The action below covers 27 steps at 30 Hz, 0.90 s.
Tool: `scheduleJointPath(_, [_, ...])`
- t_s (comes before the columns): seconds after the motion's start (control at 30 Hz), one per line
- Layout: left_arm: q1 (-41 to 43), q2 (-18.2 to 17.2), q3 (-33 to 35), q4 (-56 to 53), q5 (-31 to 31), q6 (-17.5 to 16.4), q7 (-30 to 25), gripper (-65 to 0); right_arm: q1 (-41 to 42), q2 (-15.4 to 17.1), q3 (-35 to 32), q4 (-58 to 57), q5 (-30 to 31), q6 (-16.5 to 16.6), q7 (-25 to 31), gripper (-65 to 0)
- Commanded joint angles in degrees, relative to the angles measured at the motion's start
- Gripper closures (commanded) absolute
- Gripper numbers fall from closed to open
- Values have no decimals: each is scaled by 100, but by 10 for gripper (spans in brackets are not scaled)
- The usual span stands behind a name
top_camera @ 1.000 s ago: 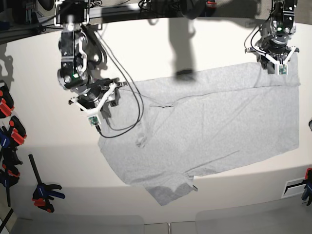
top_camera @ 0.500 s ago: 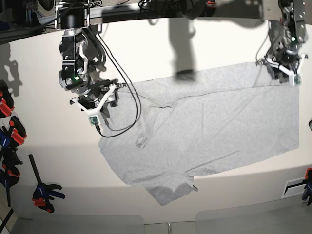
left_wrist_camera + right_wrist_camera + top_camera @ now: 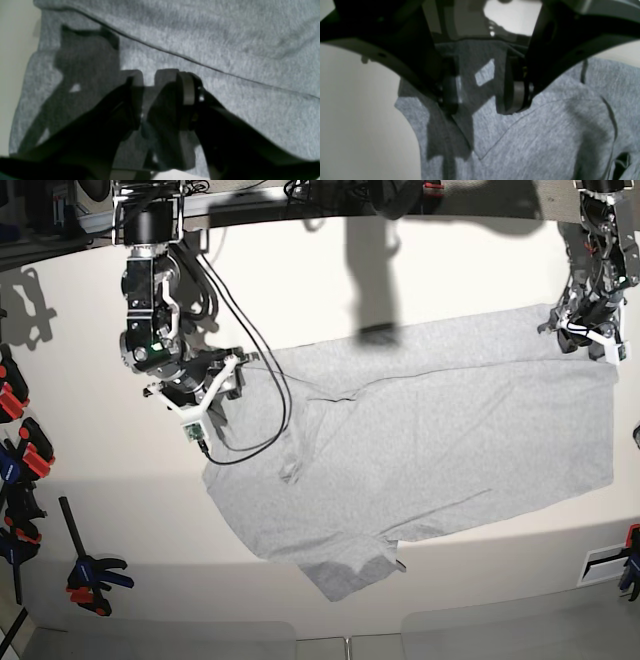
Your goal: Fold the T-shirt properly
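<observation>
The light grey T-shirt (image 3: 430, 450) lies spread on the table, plain side up, with a sleeve (image 3: 350, 570) sticking out toward the front. My right gripper (image 3: 200, 415) is at the shirt's left far corner. In the right wrist view it (image 3: 480, 97) is open, and the shirt's edge (image 3: 545, 130) runs under and between the fingers. My left gripper (image 3: 597, 345) is at the shirt's far right corner. In the left wrist view it (image 3: 160, 100) stands open just above the cloth (image 3: 225, 37), near a seam line.
A black cable (image 3: 250, 435) loops from the right arm over the shirt's left part. Clamps (image 3: 20, 450) and another clamp (image 3: 95, 575) lie at the table's left edge (image 3: 100, 510). A white slotted plate (image 3: 605, 560) sits at the front right.
My left arm has moved right along the shirt's far edge to its right corner. My right arm has barely shifted. The shirt lies as before.
</observation>
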Motion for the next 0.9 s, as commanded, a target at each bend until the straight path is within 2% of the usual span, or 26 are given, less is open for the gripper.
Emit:
scheduleJointPath(0.0, [168, 28, 70, 2, 42, -20, 719, -200, -181, 87, 17, -22, -122, 31, -380, -295])
scheduleJointPath(0.37, [868, 31, 70, 566, 55, -22, 564, -200, -1283, 490, 208, 52, -120, 7, -83, -295])
scheduleJointPath(0.67, [1377, 33, 70, 566, 83, -20, 520, -200, -1985, 625, 570, 120, -103, 7, -94, -295])
scheduleJointPath(0.87, [1722, 111, 70, 566, 81, -22, 529, -200, -2734, 651, 638, 627, -109, 4, -94, -295])
